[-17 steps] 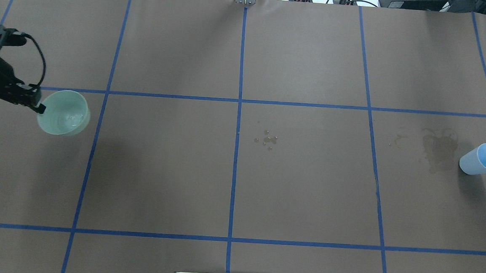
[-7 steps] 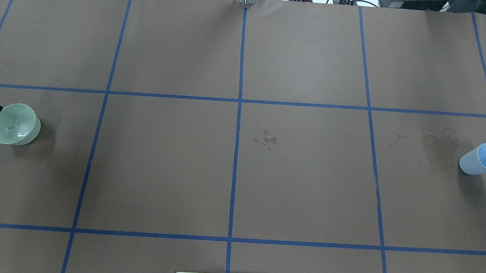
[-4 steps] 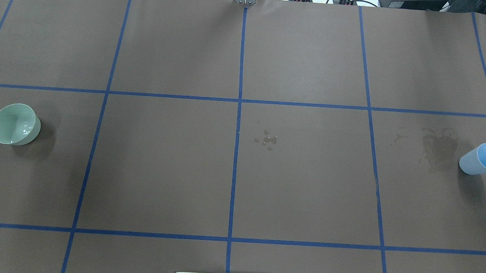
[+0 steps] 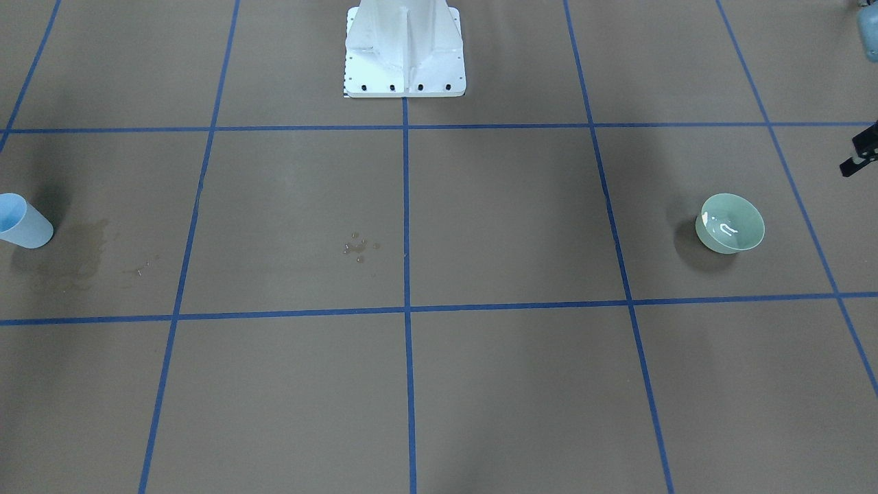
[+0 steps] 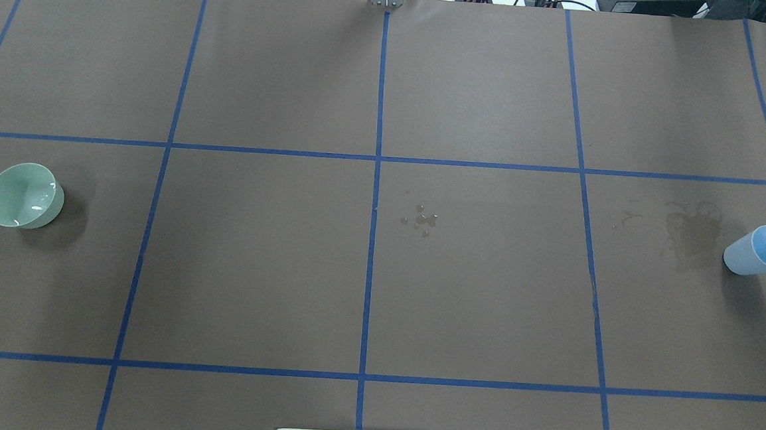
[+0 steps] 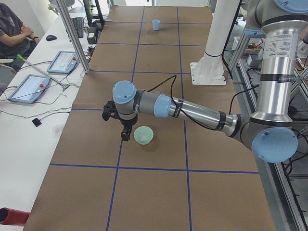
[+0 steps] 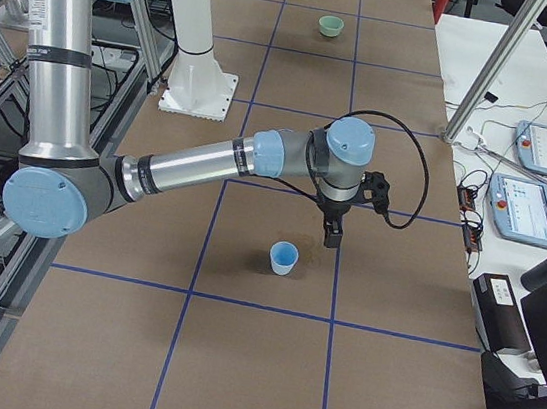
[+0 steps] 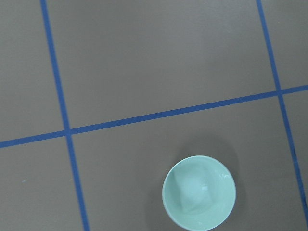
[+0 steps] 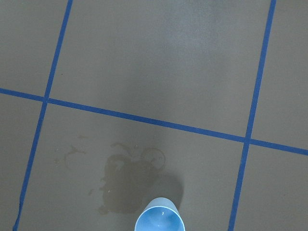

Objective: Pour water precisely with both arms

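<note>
A pale green bowl [image 5: 5,188] stands upright at the table's left end, with faint glints of water [image 5: 36,207] inside. The bowl also shows in the front view [image 4: 746,214] and the left wrist view [image 8: 175,185]. My left gripper [image 6: 125,137] hangs high above the table, apart from it. Only its tip [image 4: 854,165] shows in the front view, so I cannot tell its state. A light blue cup [image 5: 761,250] stands at the right end. My right gripper [image 7: 331,237] hangs beside the cup [image 7: 283,258]; I cannot tell its state.
Small water drops [image 5: 420,220] lie near the table's middle. A dark wet stain [image 5: 687,237] spreads beside the blue cup, also in the right wrist view [image 9: 130,185]. The white pedestal [image 4: 405,48] stands at the robot's side. Blue tape lines grid the brown table.
My left gripper carried the bowl leftward, set it down, let go of its rim and drew back out of the overhead view. The cup has not moved.
</note>
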{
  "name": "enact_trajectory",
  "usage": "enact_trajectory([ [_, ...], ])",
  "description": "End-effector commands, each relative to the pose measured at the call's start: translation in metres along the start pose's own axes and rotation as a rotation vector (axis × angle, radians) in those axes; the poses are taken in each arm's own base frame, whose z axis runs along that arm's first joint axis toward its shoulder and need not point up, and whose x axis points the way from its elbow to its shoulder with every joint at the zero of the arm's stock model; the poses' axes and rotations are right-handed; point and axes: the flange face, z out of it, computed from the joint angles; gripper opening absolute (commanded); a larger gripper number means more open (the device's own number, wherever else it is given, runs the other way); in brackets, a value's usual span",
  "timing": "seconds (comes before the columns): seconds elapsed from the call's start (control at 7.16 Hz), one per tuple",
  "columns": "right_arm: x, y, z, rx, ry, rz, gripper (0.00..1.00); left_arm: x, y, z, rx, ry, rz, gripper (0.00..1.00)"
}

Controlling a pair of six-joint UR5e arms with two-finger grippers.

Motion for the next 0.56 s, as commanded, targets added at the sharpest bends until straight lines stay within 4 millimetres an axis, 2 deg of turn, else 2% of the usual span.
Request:
enact_trajectory([
  [0.0, 0.016, 0.008, 0.013, -0.027, 0.018, 0.033, 0.99, -0.036, 0.016, -0.002, -0.045, 0.000, -0.096, 1.00],
  [0.42, 0.026, 0.013, 0.015, -0.032, 0.017, 0.047, 0.99, -0.049, 0.033, -0.005, -0.045, -0.053, -0.115, 1.00],
])
